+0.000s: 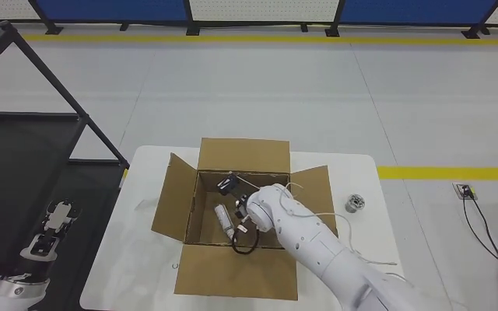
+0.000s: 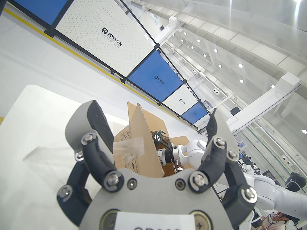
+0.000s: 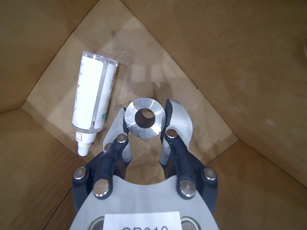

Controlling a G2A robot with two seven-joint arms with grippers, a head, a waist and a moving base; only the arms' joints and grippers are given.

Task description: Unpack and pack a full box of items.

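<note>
An open cardboard box (image 1: 243,152) stands on the white table (image 1: 148,233). My right gripper (image 3: 145,111) is down inside it, letting go of a short metal cylinder with a hole through it (image 3: 145,120), at the box floor (image 3: 144,56). A white bottle with a white cap (image 3: 93,94) lies on the floor beside the gripper, not touching it. From above, the bottle (image 1: 224,220) lies left of the right wrist (image 1: 261,208). My left gripper (image 2: 154,111) is open and holds nothing, off the table's left edge (image 1: 53,221), facing the box (image 2: 141,140).
A small black part of my right wrist shows above the box. A metal spool (image 1: 355,202) rests on the table right of the box. A black rack (image 1: 47,155) stands left of the table. The four box flaps are folded outward.
</note>
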